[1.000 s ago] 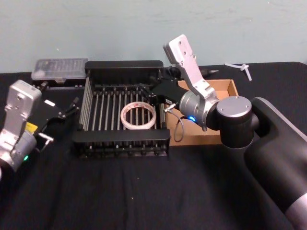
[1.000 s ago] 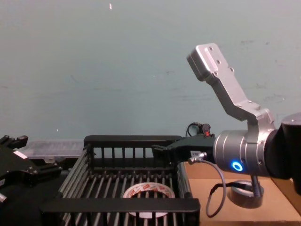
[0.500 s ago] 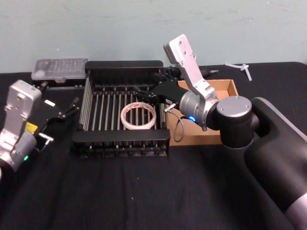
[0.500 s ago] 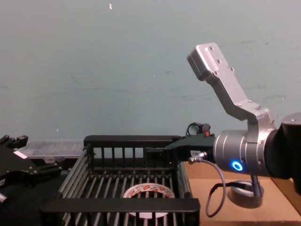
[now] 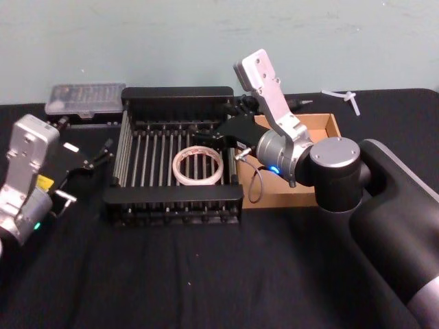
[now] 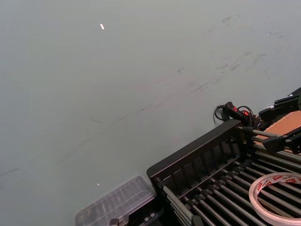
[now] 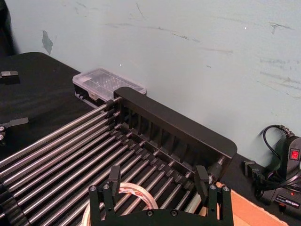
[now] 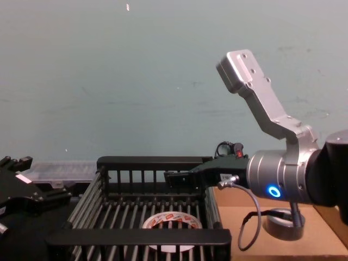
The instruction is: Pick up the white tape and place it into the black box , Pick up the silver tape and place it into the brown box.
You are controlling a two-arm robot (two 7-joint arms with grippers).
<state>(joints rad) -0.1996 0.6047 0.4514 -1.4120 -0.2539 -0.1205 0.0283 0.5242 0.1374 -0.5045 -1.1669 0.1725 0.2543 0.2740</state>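
The right hand (image 5: pixel 206 136), fingers spread wide and empty, has stayed over the black box (image 5: pixel 177 94), above the white tape (image 5: pixel 198 166) already inside. The silver tape (image 8: pixel 281 223) sits in the brown box (image 5: pixel 328 123).

I worked in what looked like a lab or workshop: a black cloth-covered table (image 5: pixel 171 274) stood against a scuffed pale teal wall (image 5: pixel 137 41), with a clear plastic parts case (image 5: pixel 85 99).
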